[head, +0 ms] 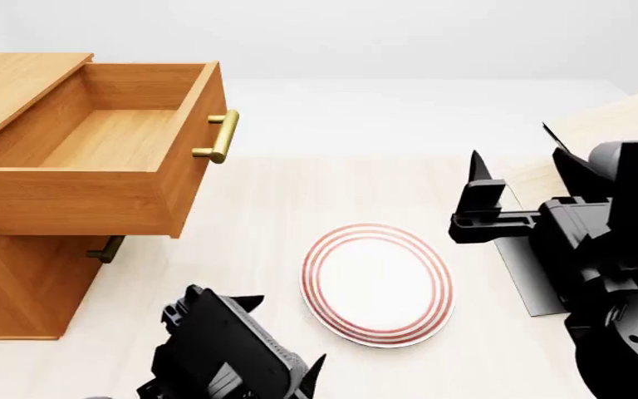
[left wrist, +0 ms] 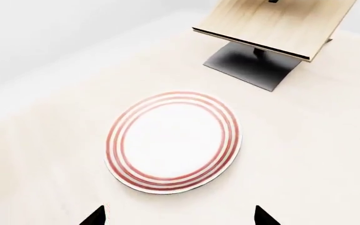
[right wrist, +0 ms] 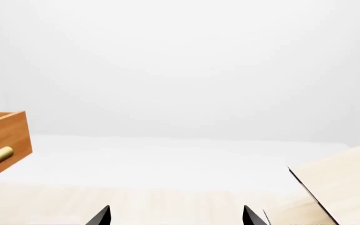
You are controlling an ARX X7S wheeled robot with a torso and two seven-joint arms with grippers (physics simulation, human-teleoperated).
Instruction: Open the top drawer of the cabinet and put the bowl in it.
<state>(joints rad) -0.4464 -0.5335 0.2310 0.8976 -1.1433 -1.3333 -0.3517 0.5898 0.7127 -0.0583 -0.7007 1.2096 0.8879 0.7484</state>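
Observation:
The cabinet (head: 20, 283) stands at the left in the head view. Its top drawer (head: 109, 137) is pulled out and looks empty, with its brass handle (head: 222, 137) facing the table's middle. A corner of the drawer (right wrist: 5, 136) also shows in the right wrist view. The bowl is not in any view. My left gripper (head: 286, 332) is open and empty, low at the front, just short of the plate; its tips frame bare table in the left wrist view (left wrist: 178, 216). My right gripper (head: 515, 158) is open and empty, raised at the right beside the rack, and shows in its wrist view (right wrist: 176, 216).
A flat white plate with red rings (head: 378, 283) lies on the pale table between the arms, also in the left wrist view (left wrist: 174, 140). A pale tilted wooden rack (left wrist: 273, 23) on a black base (left wrist: 249, 63) stands at the right (head: 613, 125). A lower drawer's handle (head: 106, 249) shows under the open drawer.

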